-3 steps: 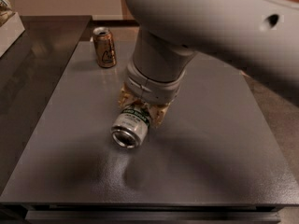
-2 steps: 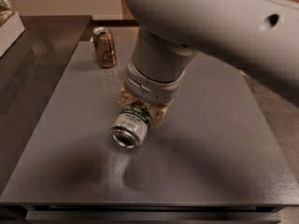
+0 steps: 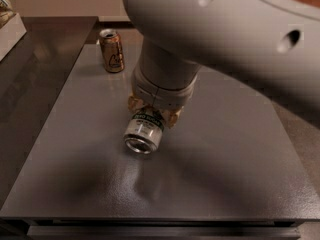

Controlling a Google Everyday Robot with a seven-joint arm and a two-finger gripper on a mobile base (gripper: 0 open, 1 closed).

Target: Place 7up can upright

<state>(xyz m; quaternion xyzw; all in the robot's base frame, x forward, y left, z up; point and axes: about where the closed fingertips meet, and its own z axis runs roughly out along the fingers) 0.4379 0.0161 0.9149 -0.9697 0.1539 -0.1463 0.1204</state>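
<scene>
Where gripper (image 3: pixel 152 115) clasps 7up can (image 3: pixel 144 132), tabletop (image 3: pixel 230 154) spreads beneath.

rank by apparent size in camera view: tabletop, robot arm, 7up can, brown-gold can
1. dark grey tabletop
2. pale grey robot arm
3. silver-white green-banded 7up can, in the gripper mid-table, and brown-gold can: alike; nearness makes it unsure

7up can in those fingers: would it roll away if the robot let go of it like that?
Probably yes: the gripper holds the 7up can nearly on its side over the smooth table, so its round wall would likely roll. Stood on end like the brown-gold can, it should stay put.
</scene>
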